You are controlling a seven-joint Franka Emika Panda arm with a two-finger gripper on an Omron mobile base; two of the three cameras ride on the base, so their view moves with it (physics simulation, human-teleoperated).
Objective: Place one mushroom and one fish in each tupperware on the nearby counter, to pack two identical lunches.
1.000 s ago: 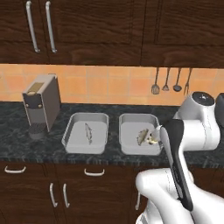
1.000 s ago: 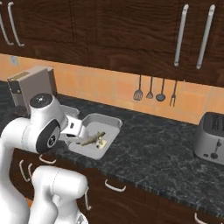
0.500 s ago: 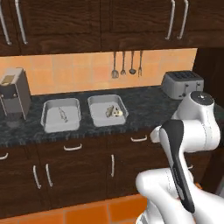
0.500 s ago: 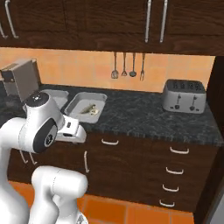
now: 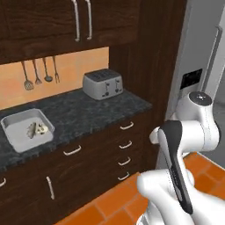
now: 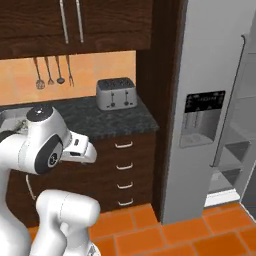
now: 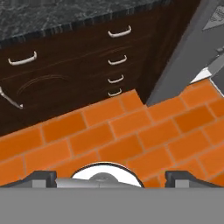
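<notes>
The gripper [image 7: 110,177] gapes wide and empty over orange floor; the tupperware [image 5: 25,130] sits far off at left frame, on the counter [image 5: 88,112].

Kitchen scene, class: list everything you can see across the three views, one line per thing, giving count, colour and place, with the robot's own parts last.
tupperware: one, light grey, left end of the counter, with pale food pieces inside.
counter: one, dark speckled stone, over brown drawers.
toaster: one, silver, on the counter by the tall cabinet.
utensils: four, dark, hanging on the orange wall.
drawer handles: several, silver, on the cabinet fronts.
fridge: one, grey, right of the cabinets, with a dispenser panel.
floor: orange tiles.
arm: one, white with dark joints, in the foreground.
pincer: one, dark tips, open, empty, pointing at the floor.
</notes>
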